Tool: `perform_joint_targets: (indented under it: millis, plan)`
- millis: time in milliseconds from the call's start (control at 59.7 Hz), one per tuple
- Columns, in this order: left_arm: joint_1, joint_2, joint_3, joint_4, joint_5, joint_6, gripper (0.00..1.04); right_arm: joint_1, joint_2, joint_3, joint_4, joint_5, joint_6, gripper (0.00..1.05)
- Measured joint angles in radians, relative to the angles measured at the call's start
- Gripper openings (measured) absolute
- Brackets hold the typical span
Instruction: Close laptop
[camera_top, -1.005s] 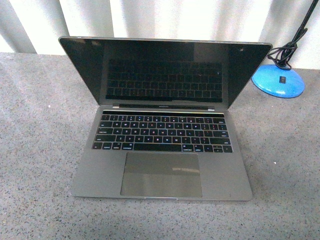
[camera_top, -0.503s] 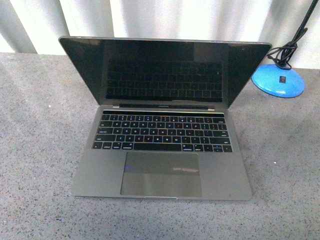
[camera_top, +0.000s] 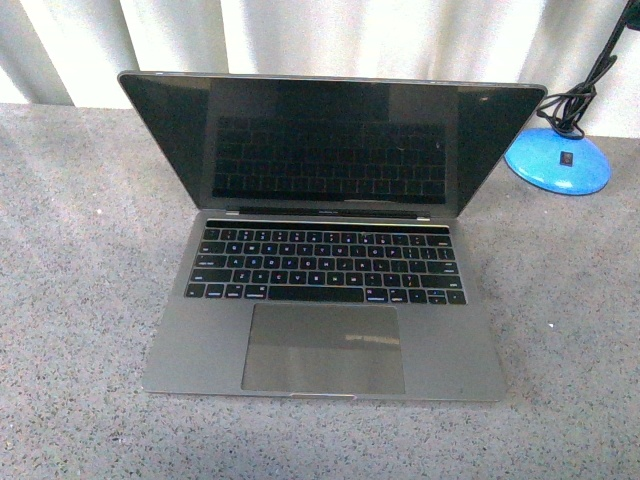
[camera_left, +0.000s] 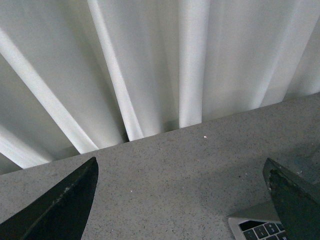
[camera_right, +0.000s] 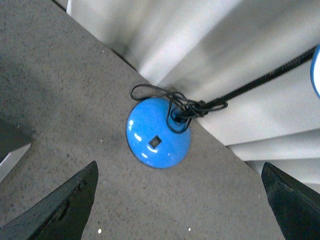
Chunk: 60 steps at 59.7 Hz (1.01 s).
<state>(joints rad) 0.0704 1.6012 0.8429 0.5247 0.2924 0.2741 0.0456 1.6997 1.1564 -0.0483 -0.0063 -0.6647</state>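
Left pincer (camera_left: 182, 200) is spread wide, its two dark fingertips (camera_left: 65, 205) far apart with only bare speckled grey table (camera_left: 165, 170) between them. A pale grey corner of the laptop (camera_left: 255, 227), with a few black keys, shows just beside one of those fingertips; I cannot tell whether they touch.

Right pincer (camera_right: 180, 205) is spread just as wide and grips nothing. The round blue lamp base (camera_right: 157, 132) with its looped black cord (camera_right: 190, 107) lies beyond the gap. A grey, pale-edged shape that looks like a laptop corner (camera_right: 12, 147) sits at the rim of that view, well apart from the fingertips.

In the front view the laptop (camera_top: 325, 300) lies open on the table (camera_top: 80, 250), deck flat and trackpad at the near edge. The lid leans forward from the hinge with its screen black, glossy and mirroring the keyboard. The lamp base (camera_top: 557, 160) stands on the table to the right of the laptop, near the lid's upper right corner, with the cord (camera_top: 575, 100) rising from it. A white pleated curtain (camera_top: 300, 40) hangs behind the laptop.

A short line of pale writing sits on the dark strip under the laptop's screen, too small to read. The key legends are only light specks. The lamp base bears a small black square on its top, with no legible marking.
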Motion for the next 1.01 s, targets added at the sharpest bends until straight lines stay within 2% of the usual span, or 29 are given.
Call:
perform_joint_targets:
  millis: [402, 486, 704, 871, 938, 1005]
  plan:
    - [-0.101, 0.211, 0.152, 0.02, -0.031, 0.069, 0.98, 0.114, 0.174, 0.153, -0.004, 0.022, 0.003, 0.95]
    - [-0.117, 0.225, 0.167, 0.015, -0.027, 0.097, 0.84, 0.122, 0.191, 0.175, -0.006, 0.029, 0.001, 0.93]
    - [-0.143, 0.227, 0.186, -0.064, -0.034, 0.192, 0.45, 0.142, 0.212, 0.208, -0.02, 0.023, -0.019, 0.54]
    - [-0.157, 0.251, 0.216, -0.126, -0.058, 0.254, 0.04, 0.18, 0.225, 0.215, -0.05, 0.0, -0.024, 0.13]
    - [-0.163, 0.26, 0.225, -0.13, -0.059, 0.262, 0.04, 0.193, 0.227, 0.215, -0.055, -0.011, -0.025, 0.01]
    - [-0.172, 0.269, 0.237, -0.134, -0.058, 0.268, 0.04, 0.204, 0.231, 0.216, -0.062, -0.022, -0.028, 0.01]
